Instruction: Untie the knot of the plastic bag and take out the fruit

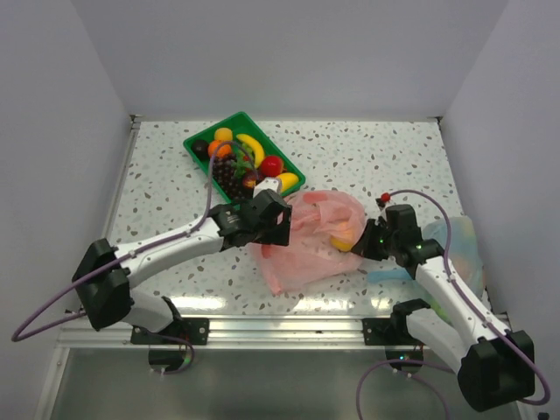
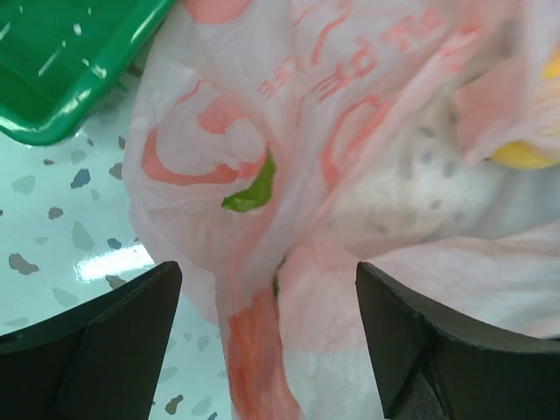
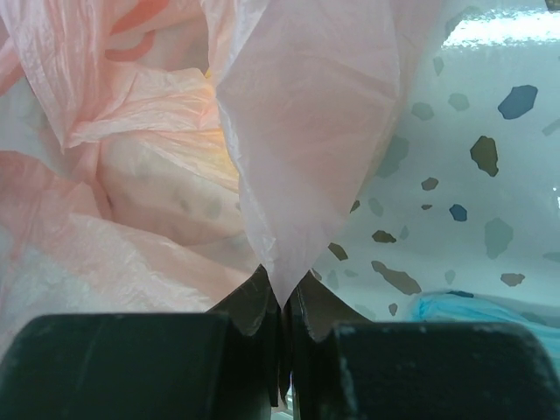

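The pink plastic bag [image 1: 308,234] lies crumpled between my two grippers, its mouth open; no knot shows. A yellow fruit [image 1: 343,243] sits in it by the right gripper, also at the left wrist view's right edge [image 2: 525,154]. A green piece [image 2: 250,192] shows through the plastic. My left gripper [image 1: 273,219] is open over the bag's left side, its jaws apart around bag folds [image 2: 289,332]. My right gripper [image 1: 366,243] is shut on the bag's edge, pinching a thin flap [image 3: 289,175]. Other fruits lie in the green tray [image 1: 199,140].
The green tray holds an orange, apple [image 1: 271,165], grapes [image 1: 234,175], banana and others at the back centre; its corner shows in the left wrist view [image 2: 61,70]. A pale blue bag [image 1: 459,249] lies by the right arm, also in the right wrist view [image 3: 490,311].
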Controlling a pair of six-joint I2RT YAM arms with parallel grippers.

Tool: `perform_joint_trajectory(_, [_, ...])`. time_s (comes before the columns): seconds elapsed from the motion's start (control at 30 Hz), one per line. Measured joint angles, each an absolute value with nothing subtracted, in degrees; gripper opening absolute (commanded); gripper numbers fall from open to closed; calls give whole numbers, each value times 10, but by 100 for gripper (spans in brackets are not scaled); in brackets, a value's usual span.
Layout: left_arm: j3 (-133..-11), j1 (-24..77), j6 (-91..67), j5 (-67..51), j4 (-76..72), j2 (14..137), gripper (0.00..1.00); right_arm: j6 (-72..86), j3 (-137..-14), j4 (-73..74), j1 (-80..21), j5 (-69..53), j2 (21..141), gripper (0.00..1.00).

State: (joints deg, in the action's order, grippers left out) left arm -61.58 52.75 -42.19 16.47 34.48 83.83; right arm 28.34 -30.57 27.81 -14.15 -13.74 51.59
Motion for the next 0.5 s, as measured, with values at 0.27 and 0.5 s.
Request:
perform_joint_trajectory(0.27, [-676,550,-397,155,305,741,87,278,-353,312,-142,-124,502,52])
perform_joint_trajectory(0.5, [-690,557,-384,116,254,776,84,217,-453,370,-142,-84,501,77])
